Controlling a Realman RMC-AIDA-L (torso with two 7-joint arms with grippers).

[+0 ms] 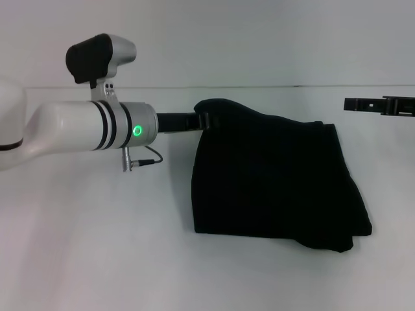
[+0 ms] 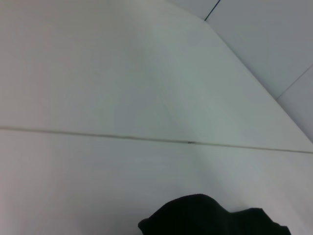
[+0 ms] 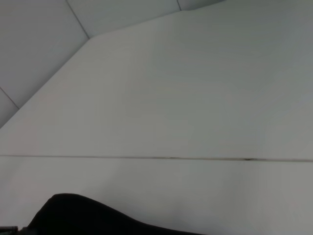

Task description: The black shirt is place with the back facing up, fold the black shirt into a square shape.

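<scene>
Shirt point(image 1: 279, 178) lies on the table point(image 1: 97, 259), centre to 3 o'clock in head view; already a compact folded block, roughly rectangular, long axis running 9-to-3, near edge a bit ragged at the 4 o'clock corner; no lettering visible.

Left gripper point(image 1: 206, 121) is at the shirt's far-left corner, about 10 o'clock of the block; the arm reaches in from 9 o'clock, so the shirt extends from the fingertips toward 3–4 o'clock; that corner looks bunched and raised around the tip; black on black, so can't tell whether it's pinching the fabric or spread.

Left arm is clearly the nearer one; any next fold or release likely turns on that far-left corner.

Right gripper point(image 1: 379, 105) is only partly in frame at 2 o'clock, well apart from the shirt, past its far-right corner; it reads as parked; finger state not readable, cut off by the frame edge.

Both wrist views show just a sliver of black cloth plus bare table; own fingers not visible in either.
</scene>
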